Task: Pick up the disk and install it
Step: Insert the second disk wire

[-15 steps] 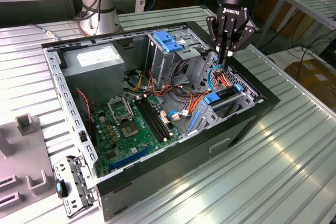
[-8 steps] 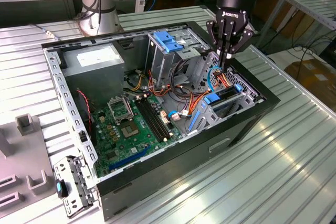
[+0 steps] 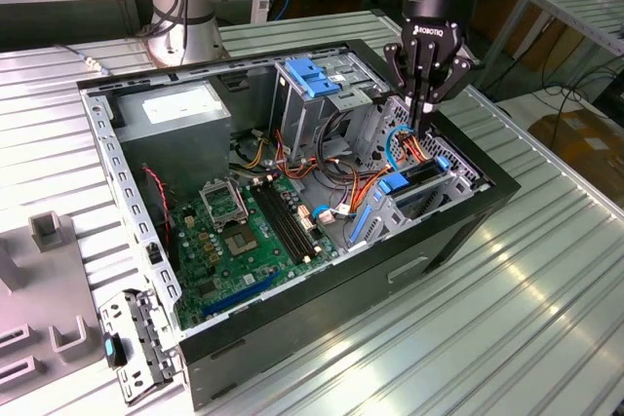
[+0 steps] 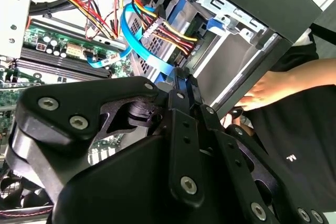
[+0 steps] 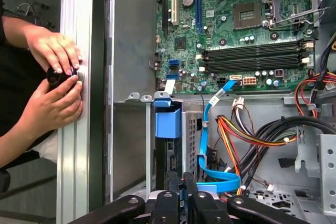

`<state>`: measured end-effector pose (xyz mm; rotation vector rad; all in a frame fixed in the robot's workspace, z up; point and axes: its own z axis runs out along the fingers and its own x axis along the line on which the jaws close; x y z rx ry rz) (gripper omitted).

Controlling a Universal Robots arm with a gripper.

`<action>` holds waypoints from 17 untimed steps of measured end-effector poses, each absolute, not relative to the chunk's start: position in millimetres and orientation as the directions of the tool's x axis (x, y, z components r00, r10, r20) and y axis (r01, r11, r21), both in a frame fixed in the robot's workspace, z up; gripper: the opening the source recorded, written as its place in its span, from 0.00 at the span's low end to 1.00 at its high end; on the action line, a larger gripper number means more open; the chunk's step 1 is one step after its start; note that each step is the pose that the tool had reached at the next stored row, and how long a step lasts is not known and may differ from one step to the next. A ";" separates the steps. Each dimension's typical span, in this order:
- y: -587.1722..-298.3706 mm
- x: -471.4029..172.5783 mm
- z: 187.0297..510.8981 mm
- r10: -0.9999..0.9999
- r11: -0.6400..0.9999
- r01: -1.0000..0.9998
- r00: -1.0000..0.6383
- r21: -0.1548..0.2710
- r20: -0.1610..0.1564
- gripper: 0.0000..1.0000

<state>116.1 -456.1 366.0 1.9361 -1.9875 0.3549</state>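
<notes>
One disk (image 5: pixel 168 124) seated in computer case (image 3: pixel 468 204) | one gripper (image 3: pixel 421 122), jaws closed, empty | two hands (image 5: pixel 52 77)

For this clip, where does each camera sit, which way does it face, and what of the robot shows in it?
Exterior view: off the arm, above one corner, looking down into the open computer case; arm and end effector show.
First wrist view: on the arm, facing the motherboard and a person's hands; fingers show.
Second wrist view: behind the end effector, facing the drive bay.
Both wrist views share the blue cable.
</notes>
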 end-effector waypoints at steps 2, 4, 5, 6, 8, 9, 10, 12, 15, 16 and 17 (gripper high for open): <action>-456.1 116.1 364.9 -0.912 0.039 -0.998 -0.011 0.059 0.410 0.16; -456.1 116.1 364.5 -0.912 0.039 -0.998 -0.011 0.059 0.411 0.16; -456.1 116.1 364.3 -0.912 0.039 -0.998 -0.011 0.059 0.410 0.16; -456.1 116.1 364.0 -0.912 0.039 -0.998 -0.011 0.059 0.410 0.16; -456.1 116.1 363.3 -0.912 0.039 -0.998 -0.011 0.059 0.410 0.23; -456.1 116.1 362.4 -0.912 0.039 -0.998 -0.011 0.059 0.409 0.23; -456.1 116.1 361.7 -0.913 0.039 -0.998 -0.011 0.059 0.409 0.23; -456.6 116.1 359.8 -0.913 0.039 -0.998 -0.011 0.059 0.408 0.28; -459.8 115.9 359.0 -0.913 0.039 -0.998 -0.011 0.059 0.407 0.16; -462.1 115.6 358.9 -0.914 0.039 -0.998 -0.011 0.059 0.406 0.16; -464.9 115.2 358.7 -0.914 0.038 -0.998 -0.011 0.059 0.405 0.16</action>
